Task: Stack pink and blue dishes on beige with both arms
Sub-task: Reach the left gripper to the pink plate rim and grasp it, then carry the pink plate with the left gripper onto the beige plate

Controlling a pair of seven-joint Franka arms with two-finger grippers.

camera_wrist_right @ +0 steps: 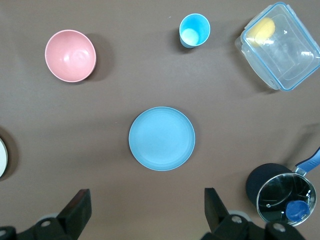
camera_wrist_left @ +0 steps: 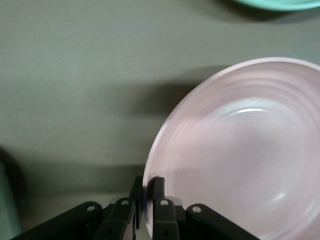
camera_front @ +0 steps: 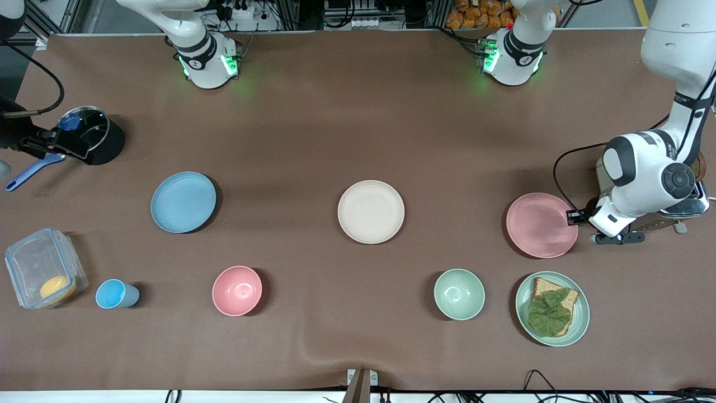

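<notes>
The pink plate (camera_front: 541, 225) is looking ridged and slightly glossy. Brown cloth is covering the table (camera_front: 358, 112). Near the blue plate (camera_front: 183, 202), a clear plastic box (camera_front: 45, 275) is shining.

My arms are glossy white shells broken by dark grey joint sections, and each base glows green at its collar. My left arm (camera_front: 643, 173) carries a round dark cap on its elbow joint and a black cable looping off its side. My left gripper (camera_wrist_left: 144, 200) is matte black, its fingers (camera_wrist_left: 160, 197) set with small pale screws (one per link). My right gripper (camera_wrist_right: 145, 210) has two black, wedge-shaped fingers (camera_wrist_right: 77, 210), screwed likewise.
</notes>
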